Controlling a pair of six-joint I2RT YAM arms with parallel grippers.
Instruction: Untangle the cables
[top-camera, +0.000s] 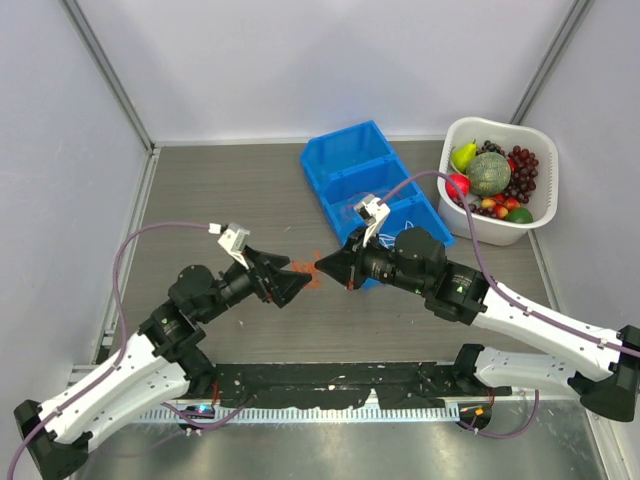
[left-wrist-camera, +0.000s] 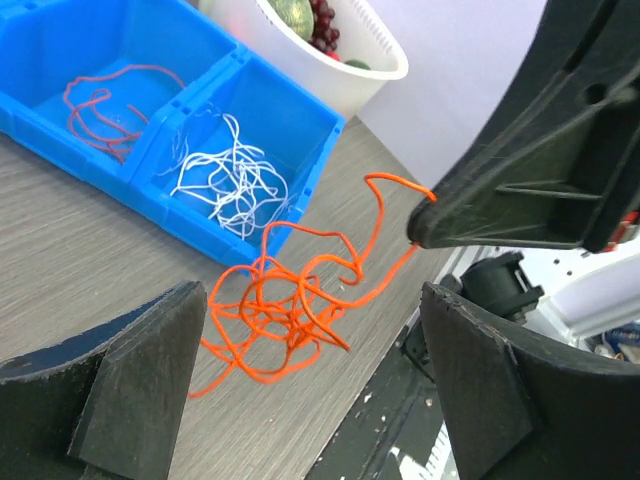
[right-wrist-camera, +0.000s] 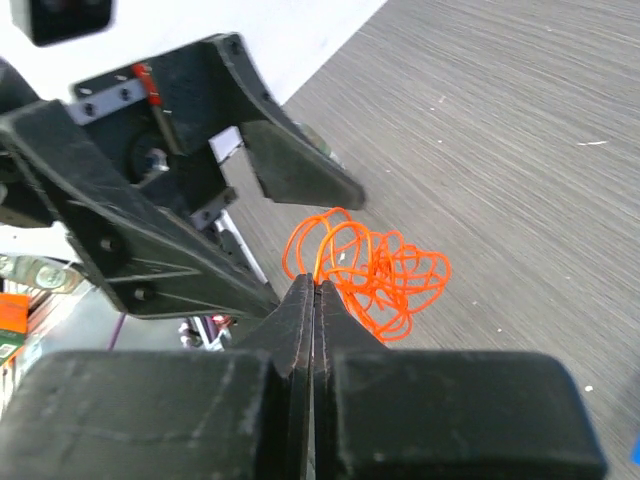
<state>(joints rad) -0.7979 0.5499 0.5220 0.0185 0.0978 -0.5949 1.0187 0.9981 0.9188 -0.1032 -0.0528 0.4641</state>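
Orange cable (left-wrist-camera: 285, 305) is the one in play right now, and it's a proper knotted clump out over the wood-grain surface (left-wrist-camera: 90, 250), just in front of the blue bin (left-wrist-camera: 305, 150). The right tool (right-wrist-camera: 313, 292) is pinched tight on one loose strand of it, and the rest of the clump sits just past its tips. The left tool (top-camera: 297, 284) is nose to nose with it, jaws wide apart. The clump is in the gap between them, and as far as I can see the left tool isn't touching it. The clump dangles well above the surface.

A white cable (left-wrist-camera: 230, 175) is in one compartment of the bin and a red cable (left-wrist-camera: 105, 100) is in the one next to it, so I'd guess the orange one is the last to sort.

What worries me:
- If the left tool closes on the middle of the ball rather than on a single strand, pulling apart would just cinch the knots tighter.
- The right tool only has a very thin strand, so a sharp tug could slip it out and drop the lot.
- The two tools are really close together, so a sloppy close could knock them into each other.

The fruit basket (top-camera: 500, 232) is well off to the side, no trouble there.
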